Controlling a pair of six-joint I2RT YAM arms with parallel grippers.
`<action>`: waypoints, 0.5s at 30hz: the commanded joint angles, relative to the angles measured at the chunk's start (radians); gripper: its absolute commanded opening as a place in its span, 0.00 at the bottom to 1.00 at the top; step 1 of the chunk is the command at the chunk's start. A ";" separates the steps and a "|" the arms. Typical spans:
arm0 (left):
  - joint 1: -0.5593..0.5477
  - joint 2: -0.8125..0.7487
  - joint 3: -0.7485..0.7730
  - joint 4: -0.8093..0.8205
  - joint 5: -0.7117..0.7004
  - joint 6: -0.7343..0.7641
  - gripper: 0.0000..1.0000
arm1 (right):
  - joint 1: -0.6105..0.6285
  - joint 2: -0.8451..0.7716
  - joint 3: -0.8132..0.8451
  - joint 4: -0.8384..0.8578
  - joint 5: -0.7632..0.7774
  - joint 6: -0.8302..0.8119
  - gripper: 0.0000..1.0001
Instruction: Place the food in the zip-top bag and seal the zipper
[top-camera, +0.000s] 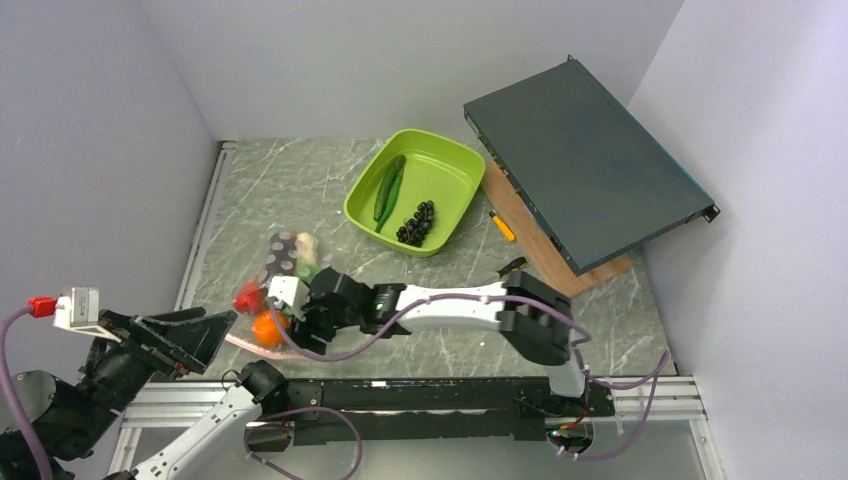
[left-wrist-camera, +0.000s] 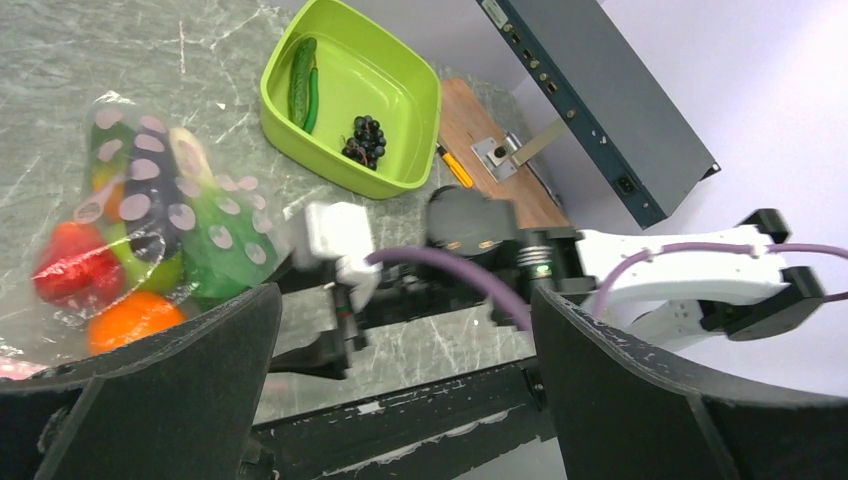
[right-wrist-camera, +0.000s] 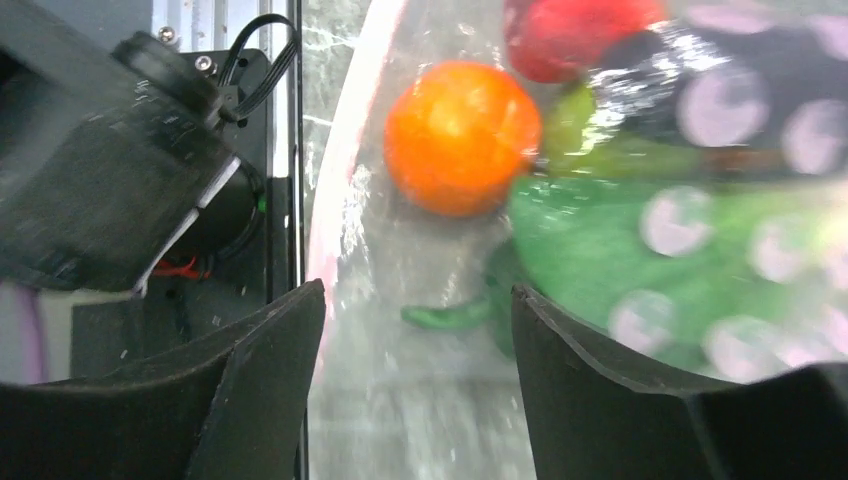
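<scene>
The clear zip-top bag (top-camera: 285, 262) lies at the near left, with its pink zipper (top-camera: 240, 343) toward the arm bases. Inside it are a red pepper (top-camera: 248, 297), an orange (top-camera: 266, 328), a green apple (right-wrist-camera: 620, 250), a dark eggplant (right-wrist-camera: 720, 100) and a green pod (right-wrist-camera: 450, 315). My right gripper (top-camera: 292, 330) is open, its jaws in the air above the bag. My left gripper (top-camera: 222, 330) is open and empty, high above the table. A cucumber (top-camera: 388, 185), a green pod (left-wrist-camera: 314, 85) and grapes (top-camera: 417, 222) lie in the lime-green tray (top-camera: 455, 160).
A dark rack unit (top-camera: 585, 170) leans on a wooden board (top-camera: 545, 250) at the back right, with an orange utility knife beside it. Grey walls close in on the left, back and right. A metal rail (top-camera: 430, 395) runs along the near edge.
</scene>
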 joint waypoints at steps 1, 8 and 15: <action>0.001 -0.007 -0.010 0.025 -0.002 -0.025 1.00 | 0.000 -0.287 -0.075 -0.072 0.107 0.050 0.74; 0.000 -0.010 -0.021 0.048 -0.029 -0.011 1.00 | -0.018 -0.656 -0.154 -0.292 0.480 0.021 0.97; 0.002 0.035 0.001 0.128 -0.040 0.005 1.00 | -0.026 -0.969 -0.159 -0.333 0.901 -0.032 1.00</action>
